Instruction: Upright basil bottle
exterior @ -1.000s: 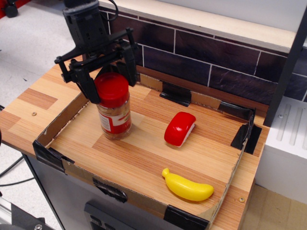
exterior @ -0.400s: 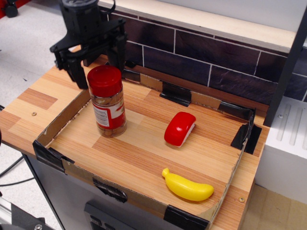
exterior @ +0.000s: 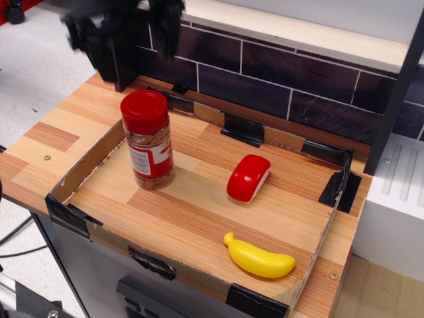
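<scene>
The basil bottle (exterior: 148,140) stands upright on the wooden tray floor at the left. It is a clear jar with a wide red cap, a red-and-white label and brownish contents. My black gripper (exterior: 136,46) is open and empty. It hangs well above and behind the bottle at the top left edge of the view. Its two fingers (exterior: 106,56) are spread wide and touch nothing. Its upper part is cut off by the frame.
A small rounded red-and-white toy (exterior: 248,177) lies in the tray's middle. A yellow toy banana (exterior: 260,258) lies near the front right. Low cardboard walls (exterior: 86,162) with black tape ring the tray. A dark tiled wall (exterior: 278,73) runs behind it.
My gripper has let go of the bottle's cap and risen up and back, away from it. The bottle has stayed upright, shifted slightly left.
</scene>
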Action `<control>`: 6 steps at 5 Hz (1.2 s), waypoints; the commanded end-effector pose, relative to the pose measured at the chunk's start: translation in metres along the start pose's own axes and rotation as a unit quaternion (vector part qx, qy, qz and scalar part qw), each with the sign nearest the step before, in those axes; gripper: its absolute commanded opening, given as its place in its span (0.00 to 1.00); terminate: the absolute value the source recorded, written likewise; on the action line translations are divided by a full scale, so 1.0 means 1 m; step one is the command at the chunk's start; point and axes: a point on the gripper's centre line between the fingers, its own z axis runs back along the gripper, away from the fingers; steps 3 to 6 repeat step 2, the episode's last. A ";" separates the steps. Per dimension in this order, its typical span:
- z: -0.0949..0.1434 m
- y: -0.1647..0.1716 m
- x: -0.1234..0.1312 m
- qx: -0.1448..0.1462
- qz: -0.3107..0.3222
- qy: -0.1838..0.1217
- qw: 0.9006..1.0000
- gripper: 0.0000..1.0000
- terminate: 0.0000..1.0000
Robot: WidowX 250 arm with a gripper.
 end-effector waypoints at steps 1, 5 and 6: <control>0.039 -0.009 0.002 -0.031 -0.010 0.003 0.999 1.00 0.00; 0.039 -0.009 0.002 -0.031 -0.010 0.003 0.999 1.00 1.00; 0.039 -0.009 0.002 -0.031 -0.010 0.003 0.999 1.00 1.00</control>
